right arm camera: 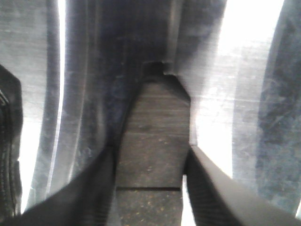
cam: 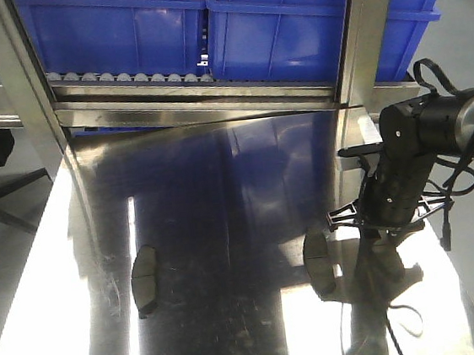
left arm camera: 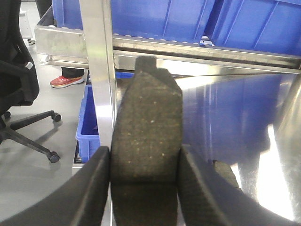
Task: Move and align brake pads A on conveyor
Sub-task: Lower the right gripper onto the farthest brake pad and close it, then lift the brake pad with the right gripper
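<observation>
near the right edge of the conveyor [cam: 221, 188], pinching one brake pad [right arm camera: 155, 108] in the right pincer [right arm camera: 150, 150]; by the left edge, pinching a second pad [left arm camera: 148, 108] in the left pincer [left arm camera: 145, 150]. could slip from narrow grips, or clip the loose left pad [cam: 145, 279] or loose right pad [cam: 318, 258]. cannot see the left arm from the front.

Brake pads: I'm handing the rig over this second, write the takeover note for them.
The left gripper: shut on left-held pad, in the air.
The right gripper: shut on right-held pad, down near the steel conveyor.
Lying flat on that conveyor: left conveyor pad and right conveyor pad.
Conveyor in view, two pads already on it.
Left: place both held pads there and align.
</observation>
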Available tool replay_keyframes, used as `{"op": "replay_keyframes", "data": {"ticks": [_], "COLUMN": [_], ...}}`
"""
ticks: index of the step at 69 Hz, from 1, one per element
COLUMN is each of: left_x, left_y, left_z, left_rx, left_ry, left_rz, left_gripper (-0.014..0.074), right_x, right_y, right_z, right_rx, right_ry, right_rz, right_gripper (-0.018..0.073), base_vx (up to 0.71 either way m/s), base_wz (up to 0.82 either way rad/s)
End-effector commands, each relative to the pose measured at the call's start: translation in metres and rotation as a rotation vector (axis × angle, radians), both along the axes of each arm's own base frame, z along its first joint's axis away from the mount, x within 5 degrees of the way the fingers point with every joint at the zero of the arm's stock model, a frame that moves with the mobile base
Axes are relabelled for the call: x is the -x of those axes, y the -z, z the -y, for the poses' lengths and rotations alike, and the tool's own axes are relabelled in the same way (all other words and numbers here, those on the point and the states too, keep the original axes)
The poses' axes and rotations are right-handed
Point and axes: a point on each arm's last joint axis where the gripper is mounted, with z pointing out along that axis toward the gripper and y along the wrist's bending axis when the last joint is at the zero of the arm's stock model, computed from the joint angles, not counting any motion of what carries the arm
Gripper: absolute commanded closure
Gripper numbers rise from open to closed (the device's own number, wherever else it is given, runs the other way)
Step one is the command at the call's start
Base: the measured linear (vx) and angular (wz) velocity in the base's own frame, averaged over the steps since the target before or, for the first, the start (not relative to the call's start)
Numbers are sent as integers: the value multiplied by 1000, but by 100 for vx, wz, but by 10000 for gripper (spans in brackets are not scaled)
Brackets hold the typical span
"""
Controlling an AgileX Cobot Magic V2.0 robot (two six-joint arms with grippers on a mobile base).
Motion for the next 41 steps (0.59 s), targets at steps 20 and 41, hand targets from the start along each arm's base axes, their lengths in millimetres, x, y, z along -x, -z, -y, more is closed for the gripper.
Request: {"op": "replay_keyframes", "data": {"ticks": [20, 41], "left_x": [-2, -2], "left_y": [-18, -18], "left_z": [1, 1], "left_rx": [22, 22], "left_ry": [3, 3], "left_rz": [119, 119], "left_gripper": [602, 602], "right_x": [3, 56], "right_y": [-63, -163], "right_z": [26, 41], "right_rx": [-22, -40], "right_ry": [33, 40], "right_rz": [178, 530], "right_gripper": [568, 564], "base_vx": [0, 0], "base_wz": [0, 0]}}
